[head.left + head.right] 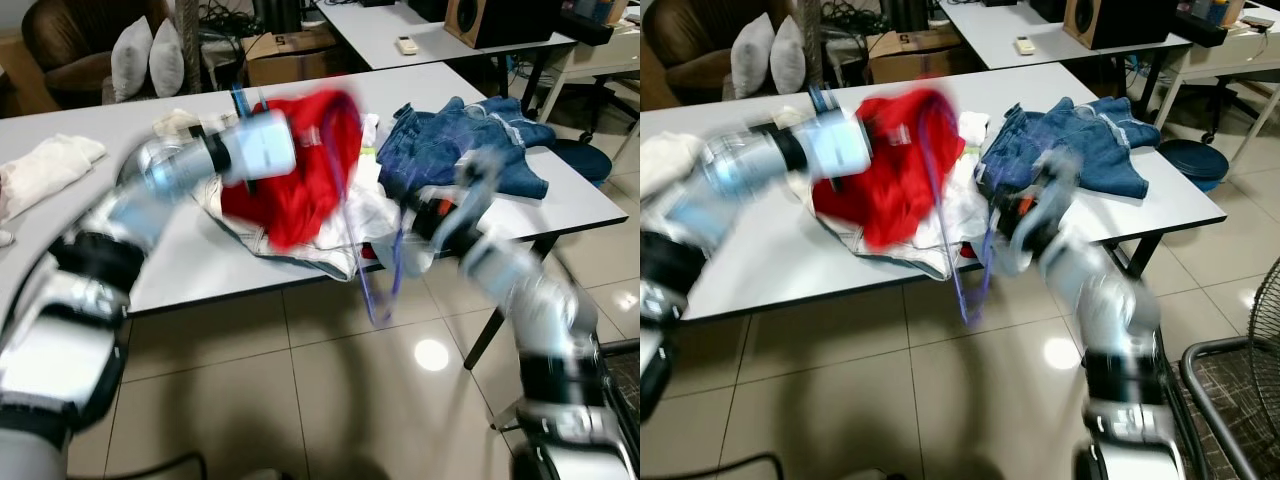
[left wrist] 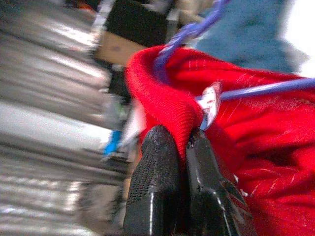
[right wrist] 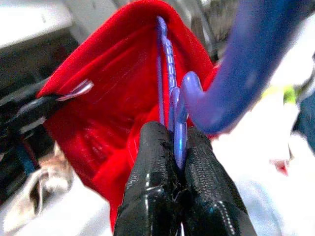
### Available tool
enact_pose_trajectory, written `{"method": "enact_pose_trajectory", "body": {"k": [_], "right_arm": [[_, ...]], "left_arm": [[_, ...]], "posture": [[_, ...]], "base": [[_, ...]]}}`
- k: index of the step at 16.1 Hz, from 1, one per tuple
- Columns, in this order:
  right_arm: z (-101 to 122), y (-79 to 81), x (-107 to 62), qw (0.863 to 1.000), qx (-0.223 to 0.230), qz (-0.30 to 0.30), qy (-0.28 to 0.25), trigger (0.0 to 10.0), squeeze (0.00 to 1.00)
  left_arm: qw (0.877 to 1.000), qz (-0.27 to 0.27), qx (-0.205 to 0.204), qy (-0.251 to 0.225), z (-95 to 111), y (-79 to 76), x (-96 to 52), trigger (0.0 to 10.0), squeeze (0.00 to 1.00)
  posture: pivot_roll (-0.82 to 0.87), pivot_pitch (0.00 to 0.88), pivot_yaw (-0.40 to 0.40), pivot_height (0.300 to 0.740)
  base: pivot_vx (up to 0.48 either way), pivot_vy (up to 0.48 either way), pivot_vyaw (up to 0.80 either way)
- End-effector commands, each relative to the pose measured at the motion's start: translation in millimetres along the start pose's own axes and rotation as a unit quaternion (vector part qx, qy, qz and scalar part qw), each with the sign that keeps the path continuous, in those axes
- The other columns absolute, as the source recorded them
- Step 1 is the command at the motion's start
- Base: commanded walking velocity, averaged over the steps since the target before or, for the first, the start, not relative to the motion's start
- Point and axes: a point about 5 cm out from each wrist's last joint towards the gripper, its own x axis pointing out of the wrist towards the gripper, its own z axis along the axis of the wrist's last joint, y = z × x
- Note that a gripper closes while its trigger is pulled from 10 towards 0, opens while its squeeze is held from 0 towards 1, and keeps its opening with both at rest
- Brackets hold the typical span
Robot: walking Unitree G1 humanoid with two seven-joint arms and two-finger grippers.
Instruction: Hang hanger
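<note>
A red garment [image 1: 300,170] hangs above the white table [image 1: 200,260], with my left gripper [image 2: 181,140] shut on its collar edge beside a small white label. A thin purple hanger [image 1: 958,280] runs up inside the garment's opening, and its lower part dangles past the table's front edge. My right gripper [image 3: 174,130] is shut on the hanger [image 3: 172,98] just below its hook, to the right of the garment. Both arms are blurred in the eye views.
Blue jeans [image 1: 450,150] and a pale garment [image 1: 330,250] lie on the table under and beside the red one. A white cloth [image 1: 45,170] sits at the far left. A fan guard [image 1: 1260,330] stands at the right, a blue stool [image 1: 1195,158] beyond the table corner.
</note>
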Motion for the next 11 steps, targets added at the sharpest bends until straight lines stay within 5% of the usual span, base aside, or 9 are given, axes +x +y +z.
{"method": "enact_pose_trajectory", "body": {"k": [1,3,5,8,11], "right_arm": [[-19,-13.6,-4.3,0.998,-0.022,-0.043,0.046,10.0,0.0],[-38,-13.2,-3.4,0.997,0.0,-0.049,0.055,10.0,0.0],[-25,-0.3,9.1,0.996,0.08,-0.023,-0.018,10.0,0.0],[-7,11.5,27.4,0.976,0.198,0.013,-0.095,10.0,0.0],[-4,10.2,41.0,0.966,0.22,-0.002,-0.135,10.0,0.0]], "left_arm": [[1.0,0.012,0.001,0.007,-1,8.5,-4.0,0.0,0.0],[1.0,-0.02,-0.009,0.004,-2,-9.8,-1.5,0.0,0.0],[0.999,-0.031,-0.029,-0.001,0,-15.1,1.4,0.1,0.0],[0.998,-0.054,-0.02,0.011,-3,-18.0,4.1,1.1,0.0],[0.997,-0.067,-0.039,0.003,0,-17.2,4.3,1.8,0.0]], "posture": [[-0.17,0.0,0.07,0.74],[-0.17,0.0,0.077,0.74],[-0.16,0.0,0.095,0.74],[-0.15,0.0,0.122,0.74],[-0.14,0.0,0.132,0.74]], "base": [[0.0,0.0,0.0],[0.0,0.0,0.0],[0.0,0.0,0.0],[0.0,0.0,0.0],[0.0,0.0,0.0]]}}
